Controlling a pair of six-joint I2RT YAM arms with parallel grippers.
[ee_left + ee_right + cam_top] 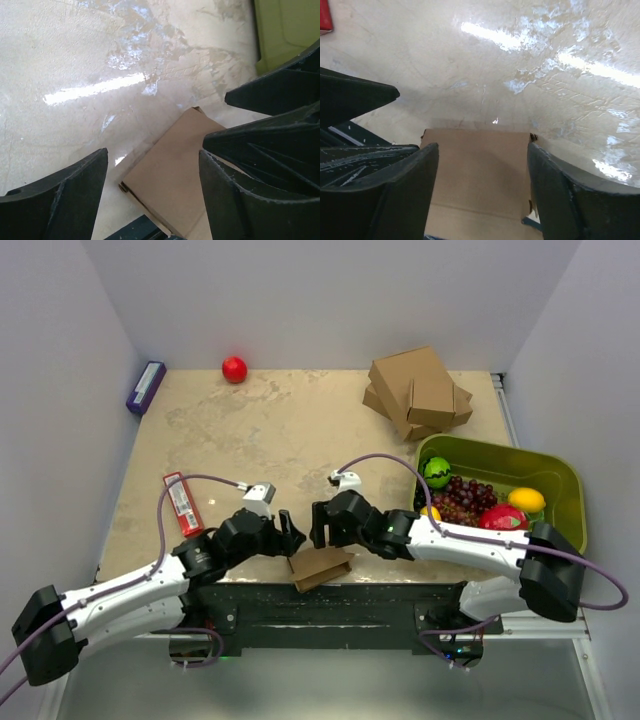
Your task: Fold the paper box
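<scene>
Top external view: the paper box (pixel 322 567) lies flat at the near edge of the table (pixel 300 430), a small brown slab with its near corner out over the dark front strip. Just beyond its far edge the left gripper (pixel 290 532) and the right gripper (pixel 318 525) meet nose to nose, close together and tipped down toward the cardboard. The left arm reaches in low from the bottom left corner, elbow near the table. The right arm stretches in from the bottom right, its forearm passing in front of the green bin (pixel 560 475) of fruit. On the left wrist camera the box sits under and between that gripper's fingers (pixel 65 200), jaws spread wide with nothing pinched. The right-hand finger overlaps the box's edge in the view, and whether it touches I cannot tell. On the right wrist camera it's the same story: the box fills the gap between the fingers (pixel 580 200), jaws apart and no clamp on the cardboard. The box's top face is smooth and closed, with a small notch showing at one corner.
</scene>
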